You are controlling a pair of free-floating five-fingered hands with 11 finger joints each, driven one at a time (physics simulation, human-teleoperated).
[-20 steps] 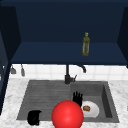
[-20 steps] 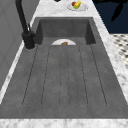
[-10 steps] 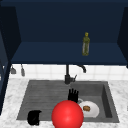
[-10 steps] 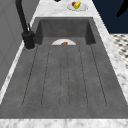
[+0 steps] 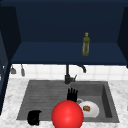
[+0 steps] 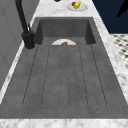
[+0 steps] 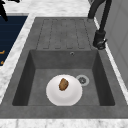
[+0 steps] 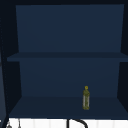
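In the front view a large red ball (image 5: 67, 115) hangs over the sink's front edge. My right hand (image 5: 72, 94) shows just behind its top, fingers straight and pointing up. I cannot tell whether it touches the ball. My left hand (image 5: 34, 117) hovers at the sink's front left corner, apart from the ball. A white plate (image 5: 93, 111) with a brown piece of food (image 7: 63, 84) lies in the basin (image 7: 40, 82) next to the drain (image 7: 82, 80). A hand (image 6: 123, 8) shows at the left side view's top right, and a hand (image 7: 3, 11) at the right side view's top left; I cannot tell which.
The black faucet (image 5: 67, 75) stands behind the sink, between the ribbed drainboard (image 6: 65, 75) and the basin. A green bottle (image 5: 85, 44) stands on the blue cabinet's lower shelf (image 8: 50, 106). A plate of fruit (image 6: 77, 5) sits on the marble counter beyond the basin.
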